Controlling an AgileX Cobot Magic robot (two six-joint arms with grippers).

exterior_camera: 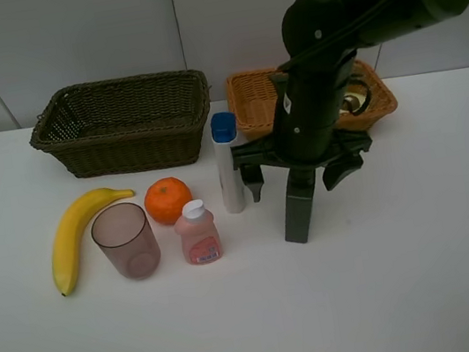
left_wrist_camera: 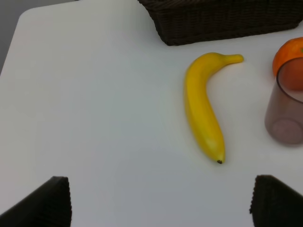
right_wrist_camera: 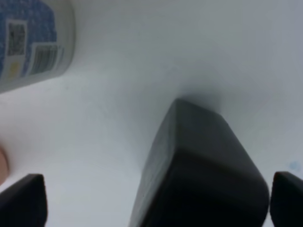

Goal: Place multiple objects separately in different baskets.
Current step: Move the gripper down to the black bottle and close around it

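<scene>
1. The dark green bottle [exterior_camera: 298,212] is tall, boxy and matte, and stands upright just beside the white tube [exterior_camera: 230,175].
2. The right gripper [exterior_camera: 296,182] straddles it, jaws wide, neither touching.
3. The left gripper [left_wrist_camera: 163,208] gapes empty above the smooth banana [left_wrist_camera: 201,109].

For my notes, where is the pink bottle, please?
The pink bottle stands left of centre in the exterior high view, between the cup and the white tube.
</scene>
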